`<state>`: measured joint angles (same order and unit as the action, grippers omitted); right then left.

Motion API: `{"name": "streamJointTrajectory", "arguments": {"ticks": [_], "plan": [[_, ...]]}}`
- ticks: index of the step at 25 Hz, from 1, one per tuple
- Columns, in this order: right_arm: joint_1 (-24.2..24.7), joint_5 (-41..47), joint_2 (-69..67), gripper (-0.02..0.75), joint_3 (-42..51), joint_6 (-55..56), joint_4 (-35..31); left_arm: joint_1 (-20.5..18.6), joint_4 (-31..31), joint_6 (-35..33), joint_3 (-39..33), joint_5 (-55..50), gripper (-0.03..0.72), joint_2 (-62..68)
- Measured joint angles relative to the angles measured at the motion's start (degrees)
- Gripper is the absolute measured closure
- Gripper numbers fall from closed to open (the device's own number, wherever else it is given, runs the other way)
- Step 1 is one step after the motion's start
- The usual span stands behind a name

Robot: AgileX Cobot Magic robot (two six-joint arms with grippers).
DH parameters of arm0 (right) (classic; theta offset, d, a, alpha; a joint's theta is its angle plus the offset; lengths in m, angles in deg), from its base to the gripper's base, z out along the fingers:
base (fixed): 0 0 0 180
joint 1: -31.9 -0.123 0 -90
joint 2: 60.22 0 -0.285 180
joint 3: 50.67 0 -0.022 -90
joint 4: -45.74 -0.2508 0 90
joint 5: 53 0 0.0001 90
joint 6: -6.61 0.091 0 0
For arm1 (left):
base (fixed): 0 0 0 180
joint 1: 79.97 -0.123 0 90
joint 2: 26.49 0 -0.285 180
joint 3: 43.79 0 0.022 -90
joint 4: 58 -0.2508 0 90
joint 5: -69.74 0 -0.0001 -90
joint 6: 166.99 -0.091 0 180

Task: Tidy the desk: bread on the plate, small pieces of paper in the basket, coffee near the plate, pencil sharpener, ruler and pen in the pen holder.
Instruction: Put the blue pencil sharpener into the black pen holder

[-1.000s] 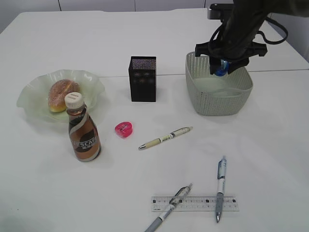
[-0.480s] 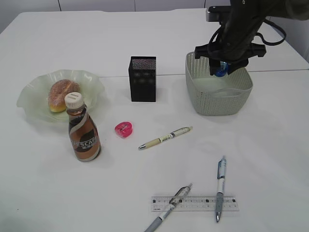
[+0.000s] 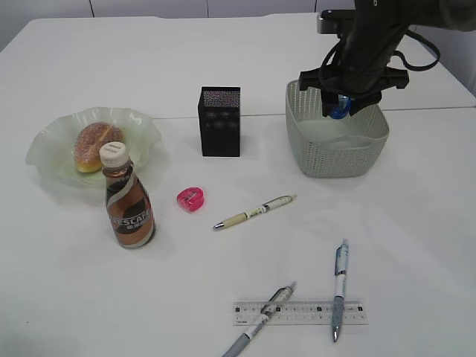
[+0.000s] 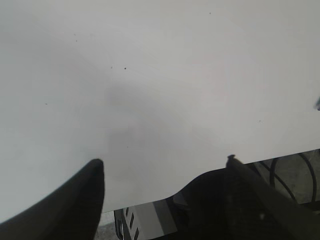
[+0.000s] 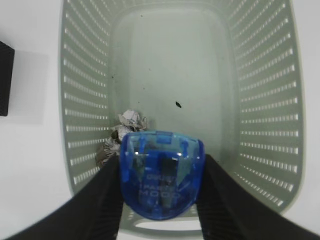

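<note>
On the tabletop [image 3: 245,67], L to R: bread [image 3: 94,143] on plate [image 3: 141,125] w/ coffee [image 3: 128,199] just in front, pink sharpener [image 3: 190,198], pen holder [image 3: 220,121], pens and ruler [image 3: 300,313] near front edge. Basket [image 3: 336,141] at R holds crumpled paper [image 5: 122,131]. Left fingers [image 4: 95,175] spread, nothing between; right fingers [image 5: 112,200] clamp a blue sharpener [image 5: 161,172] over the basket.

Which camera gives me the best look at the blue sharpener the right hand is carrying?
Right wrist view: the blue sharpener fills the frame between the fingers, above the basket. Exterior view shows only a blue speck; left wrist view, nothing.
</note>
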<state>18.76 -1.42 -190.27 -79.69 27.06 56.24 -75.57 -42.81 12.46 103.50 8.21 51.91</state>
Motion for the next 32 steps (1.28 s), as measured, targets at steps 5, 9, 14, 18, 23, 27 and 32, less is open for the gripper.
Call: {"name": "streamJointTrajectory", "arguments": {"ticks": [5, 9, 14, 18, 23, 27, 32], "plan": [[0.0, 0.0, -0.1, 0.414, -0.5, -0.1, -4.7, 0.0, 0.0, 0.0, 0.0, 0.0, 0.146, 0.0], [-1.9, -2.4, -0.2, 0.414, -3.1, -3.4, -13.2, 0.0, 0.0, 0.0, 0.0, 0.6, 0.148, 0.0], [-6.8, -5.0, -1.9, 0.414, -9.0, -5.2, -16.1, 0.0, 0.0, 0.0, 0.0, 1.2, 0.165, 0.0], [-9.1, -5.8, -5.6, 0.414, -14.7, -5.5, -16.5, 0.0, 0.0, 0.0, 0.0, 1.2, 0.166, 0.0], [-9.2, -6.5, -10.3, 0.414, -20.0, -5.5, -16.6, 0.0, -0.2, 0.0, 0.0, 1.2, 0.167, 0.0], [-9.2, -8.0, -12.7, 0.414, -22.6, -5.6, -17.5, 0.0, -0.8, 0.0, 0.0, 1.2, 0.171, 0.0], [-9.2, -9.6, -15.7, 0.414, -25.0, -5.6, -18.5, 0.0, -2.1, 0.0, 0.0, 1.3, 0.174, 0.0]]}}
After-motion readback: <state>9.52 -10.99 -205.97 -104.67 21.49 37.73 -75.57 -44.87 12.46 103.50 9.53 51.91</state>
